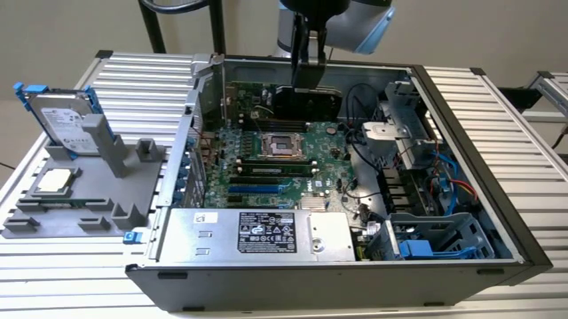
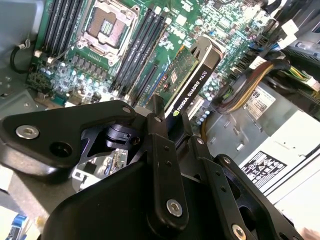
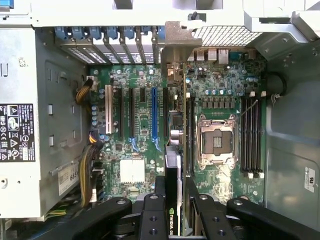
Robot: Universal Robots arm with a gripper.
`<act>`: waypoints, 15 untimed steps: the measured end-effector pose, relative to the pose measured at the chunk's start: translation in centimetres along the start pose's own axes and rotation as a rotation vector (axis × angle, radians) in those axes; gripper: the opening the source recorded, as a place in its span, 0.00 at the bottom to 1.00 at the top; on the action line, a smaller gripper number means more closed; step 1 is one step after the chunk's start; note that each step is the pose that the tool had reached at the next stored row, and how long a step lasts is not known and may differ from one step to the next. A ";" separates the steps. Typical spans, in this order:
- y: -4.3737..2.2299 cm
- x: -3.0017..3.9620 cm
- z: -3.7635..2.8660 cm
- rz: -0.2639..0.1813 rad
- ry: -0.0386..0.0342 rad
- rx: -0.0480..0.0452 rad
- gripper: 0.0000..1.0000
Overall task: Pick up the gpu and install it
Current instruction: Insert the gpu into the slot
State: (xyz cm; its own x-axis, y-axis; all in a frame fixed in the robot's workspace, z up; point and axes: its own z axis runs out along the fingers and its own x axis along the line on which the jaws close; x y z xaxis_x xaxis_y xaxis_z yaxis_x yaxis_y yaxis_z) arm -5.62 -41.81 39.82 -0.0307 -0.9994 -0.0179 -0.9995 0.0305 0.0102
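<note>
Beige wall, ribbed metal desk [image 1: 497, 119]. Open computer case [image 1: 310, 292] fills the desk's middle, motherboard [image 1: 266, 166] facing up. In the exterior view, power supply [image 1: 257, 232] lines the case's near wall. Grey fixture [image 1: 80, 212] sits just beside the case, by the desk's edge at the exterior view's left. The gpu [image 1: 306, 105] hangs on edge over the motherboard near the case's far wall, fingers [image 2: 159, 145] clamped on it.

Open computer case [image 1: 310, 286] on a slatted table [image 1: 506, 126]
Inside the case lie a green motherboard [image 1: 266, 174] with an empty CPU socket [image 1: 282, 144], a silver power supply [image 1: 266, 232] along its near wall and a grey drive cage [image 1: 443, 229] in its near corner; outside the case, on the exterior view's left, a grey rack [image 1: 62, 222] holds a blue-framed hard drive [image 1: 64, 123] upright and a square CPU chip [image 1: 55, 181] flat
</note>
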 end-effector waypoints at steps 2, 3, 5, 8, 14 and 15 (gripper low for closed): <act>0.00 0.00 0.06 0.000 0.0000 0.0000 0.00; 0.00 0.00 0.09 0.000 0.0000 0.0000 0.00; 0.00 0.00 0.15 0.000 0.0000 0.0000 0.00; 0.00 0.00 0.25 0.000 0.0000 0.0000 0.00; 0.00 0.01 0.45 0.000 0.0000 0.0000 0.00; 0.00 0.01 0.48 0.000 -0.0001 0.0000 0.00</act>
State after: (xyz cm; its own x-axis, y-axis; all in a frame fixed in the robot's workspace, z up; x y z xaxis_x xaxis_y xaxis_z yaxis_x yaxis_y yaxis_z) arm -5.62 -41.81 39.34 -0.0307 -0.9994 -0.0179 -0.9995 0.0305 0.0102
